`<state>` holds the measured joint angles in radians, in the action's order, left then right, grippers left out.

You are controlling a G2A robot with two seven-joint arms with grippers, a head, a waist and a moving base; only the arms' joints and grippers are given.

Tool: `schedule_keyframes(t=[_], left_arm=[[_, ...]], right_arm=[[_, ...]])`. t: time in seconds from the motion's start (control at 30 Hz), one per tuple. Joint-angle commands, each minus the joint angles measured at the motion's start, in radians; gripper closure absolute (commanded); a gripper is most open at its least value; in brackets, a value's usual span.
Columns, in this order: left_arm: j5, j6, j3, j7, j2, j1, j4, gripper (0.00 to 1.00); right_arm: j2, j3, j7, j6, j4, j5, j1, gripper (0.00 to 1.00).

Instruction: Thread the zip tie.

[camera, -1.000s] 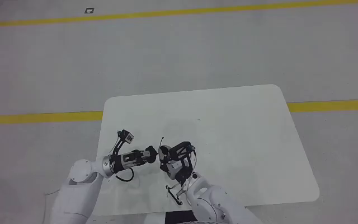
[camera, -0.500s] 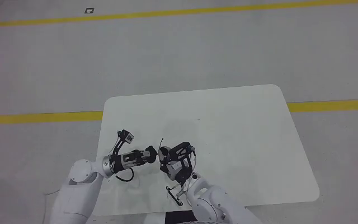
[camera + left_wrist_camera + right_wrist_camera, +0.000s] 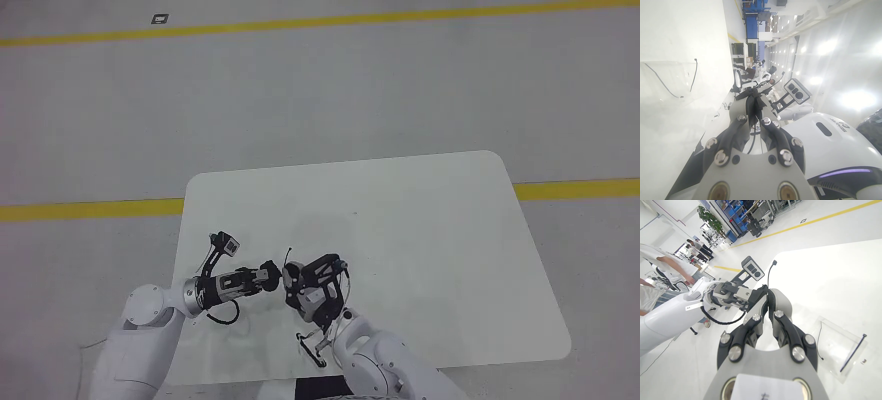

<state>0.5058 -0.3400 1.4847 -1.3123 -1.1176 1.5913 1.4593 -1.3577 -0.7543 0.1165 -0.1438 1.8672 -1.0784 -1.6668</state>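
Note:
A thin black zip tie (image 3: 769,275) stands up out of my right gripper (image 3: 768,298), which is shut on its lower part; its small square head (image 3: 774,262) is free at the upper end. In the top view the zip tie (image 3: 289,257) rises between both grippers near the table's front left. My left gripper (image 3: 761,290) meets the right gripper's tips from the side. Seen from its own wrist, the left gripper (image 3: 753,94) has its dark pads pressed together. Whether they pinch the tie's tail is hidden.
A clear plastic tray (image 3: 836,336) lies on the white table (image 3: 420,220) close to the arms, with two spare black zip ties (image 3: 853,353) in it. The tray (image 3: 668,72) also appears in the left wrist view. Most of the table's right side is bare.

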Motion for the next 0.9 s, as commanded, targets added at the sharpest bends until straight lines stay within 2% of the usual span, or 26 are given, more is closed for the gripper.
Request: schedule_keyframes(t=[0.0,0.07,0.1,0.2,0.33,0.43,0.53,0.83,0.87], left_arm=[[0.000,0.000,0.000,0.000,0.000,0.000,0.000,1.00],[0.000,0.000,0.000,0.000,0.000,0.000,0.000,1.00],[0.000,0.000,0.000,0.000,0.000,0.000,0.000,1.00],[0.000,0.000,0.000,0.000,0.000,0.000,0.000,1.00],[0.000,0.000,0.000,0.000,0.000,0.000,0.000,1.00],[0.000,0.000,0.000,0.000,0.000,0.000,0.000,1.00],[0.000,0.000,0.000,0.000,0.000,0.000,0.000,1.00],[0.000,0.000,0.000,0.000,0.000,0.000,0.000,1.00],[-0.005,0.000,0.002,0.022,0.000,-0.002,-0.002,1.00]], right_arm=[[0.000,-0.001,-0.002,-0.002,0.001,0.002,0.000,0.63],[0.000,-0.004,-0.004,-0.005,0.003,0.003,-0.001,0.38],[0.000,-0.006,-0.005,-0.006,0.005,0.003,-0.002,0.00],[0.003,-0.018,-0.011,-0.007,0.011,0.007,-0.010,0.00],[0.008,-0.044,-0.024,0.035,0.017,0.050,-0.027,0.00],[0.017,-0.073,-0.028,0.091,0.020,0.083,-0.044,0.00],[0.029,-0.101,0.019,0.189,0.018,0.130,-0.055,0.00],[0.030,-0.105,0.026,0.196,0.019,0.131,-0.054,0.00],[0.030,-0.105,0.026,0.196,0.019,0.131,-0.054,0.00]])
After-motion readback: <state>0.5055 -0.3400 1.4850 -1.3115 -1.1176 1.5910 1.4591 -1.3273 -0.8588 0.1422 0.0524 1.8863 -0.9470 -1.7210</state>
